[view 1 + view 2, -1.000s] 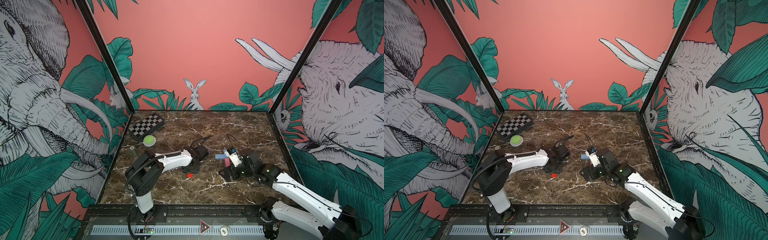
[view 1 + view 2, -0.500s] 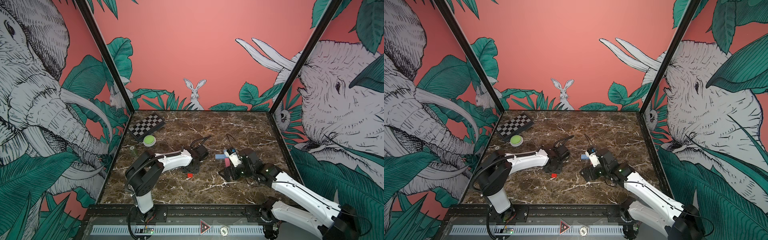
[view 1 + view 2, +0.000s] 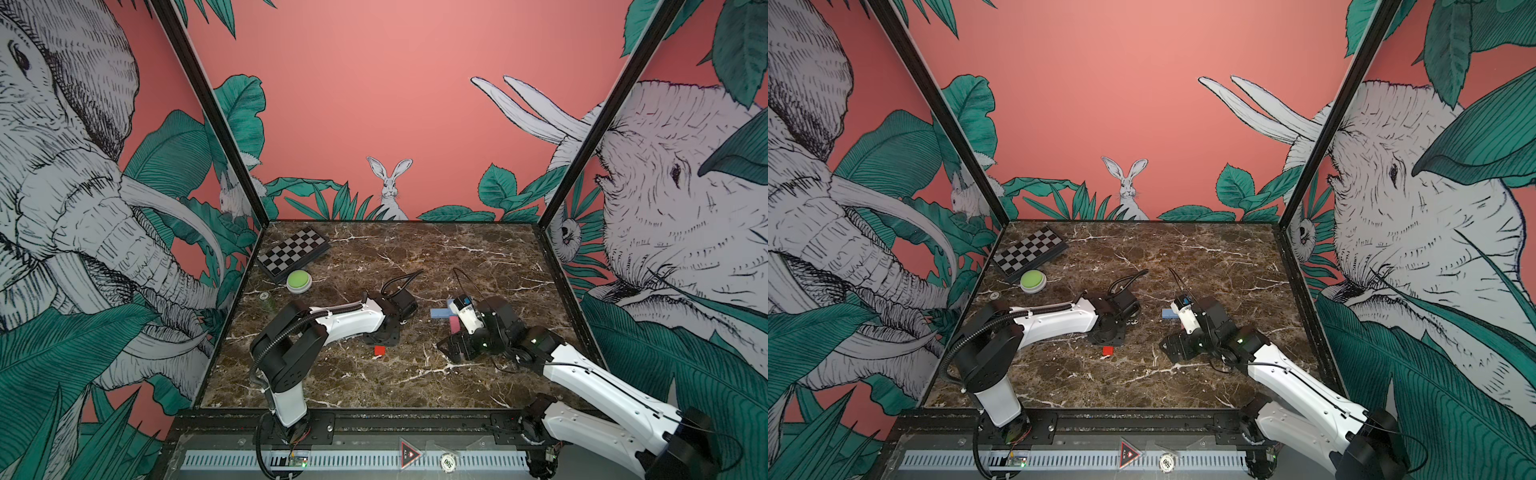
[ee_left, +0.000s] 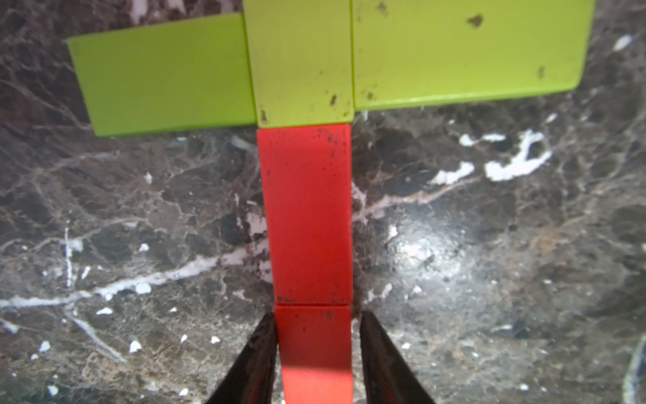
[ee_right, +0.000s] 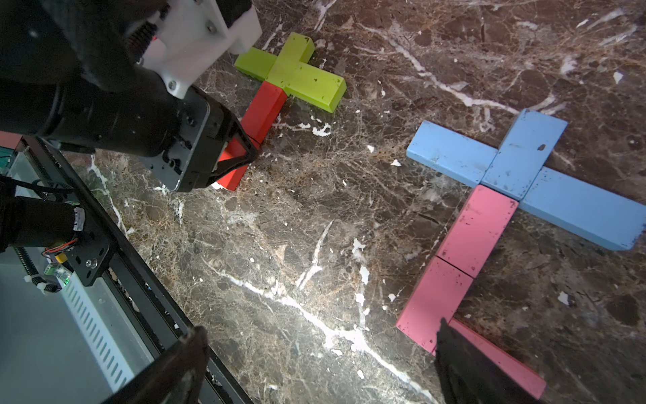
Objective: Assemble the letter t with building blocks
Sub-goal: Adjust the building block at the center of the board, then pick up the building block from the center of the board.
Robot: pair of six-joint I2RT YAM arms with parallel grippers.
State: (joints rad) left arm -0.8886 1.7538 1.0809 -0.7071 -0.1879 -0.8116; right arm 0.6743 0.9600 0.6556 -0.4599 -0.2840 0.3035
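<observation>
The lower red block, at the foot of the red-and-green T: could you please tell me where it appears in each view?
Both top views: the lower red block is a small red patch poking out from the left end effector.
Left wrist: the red piece between the two dark fingers.
Right wrist: the red piece farthest from the green bar, partly hidden by that end effector.
Shared landmark: the left end effector.

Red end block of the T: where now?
In the left wrist view, the red end block lies between the left gripper's fingers, butted against the second red block, which meets the lime green crossbar.
</observation>
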